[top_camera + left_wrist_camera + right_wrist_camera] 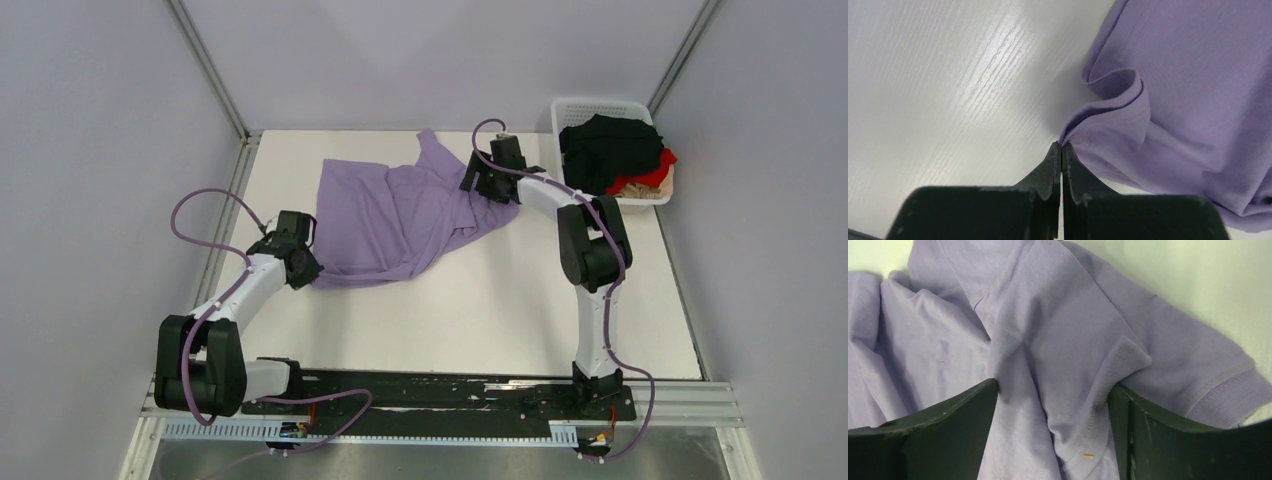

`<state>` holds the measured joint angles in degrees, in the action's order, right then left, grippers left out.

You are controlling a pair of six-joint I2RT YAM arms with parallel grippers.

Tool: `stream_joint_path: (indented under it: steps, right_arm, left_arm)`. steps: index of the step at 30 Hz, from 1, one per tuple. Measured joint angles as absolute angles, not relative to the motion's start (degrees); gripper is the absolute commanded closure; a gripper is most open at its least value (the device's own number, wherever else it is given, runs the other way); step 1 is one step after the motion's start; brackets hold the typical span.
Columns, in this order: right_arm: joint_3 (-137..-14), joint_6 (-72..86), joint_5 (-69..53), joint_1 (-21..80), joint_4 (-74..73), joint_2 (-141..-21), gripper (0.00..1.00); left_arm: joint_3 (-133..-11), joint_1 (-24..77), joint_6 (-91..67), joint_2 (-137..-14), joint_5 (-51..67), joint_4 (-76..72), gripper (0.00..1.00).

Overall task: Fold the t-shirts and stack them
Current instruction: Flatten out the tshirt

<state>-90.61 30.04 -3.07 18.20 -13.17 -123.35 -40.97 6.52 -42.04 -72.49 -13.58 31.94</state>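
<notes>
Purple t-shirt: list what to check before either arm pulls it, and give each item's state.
1. The left fingers hold the purple t-shirt: ok, shut on a fold at its edge.
2. The right fingers grip the cloth: not ok, they are open and straddle a ridge of cloth beside a sleeve.
3. The shirt lies flat for folding: not ok, bunched and creased.
4. How many layers the left fingers pinch: cannot tell.
5. Room on the table to spread it: ok, bare surface in front of the shirt.
6. Other shirts are out of the way: ok, the black shirt and red shirt sit in the basket, apart from it.
</notes>
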Motion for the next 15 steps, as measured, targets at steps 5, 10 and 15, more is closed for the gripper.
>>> stream_joint_path:
  steps: [5, 10, 15]
  right_arm:
    - [-90.43, 30.52, -2.28, 18.20, -12.36, -123.44, 0.46]
    - [-89.01, 30.57, 0.16, 18.20, -11.73, -123.35, 0.46]
    - [-87.70, 30.63, 1.08, 18.17, -11.35, -122.87, 0.49]
  left_arm:
    - [-40.97, 6.52, -42.04, -72.49, -13.56, 31.92, 1.00]
    - [-40.97, 6.46, -42.04, -72.49, -13.56, 31.90, 1.00]
    - [-40.97, 6.37, -42.04, -72.49, -13.37, 31.88, 1.00]
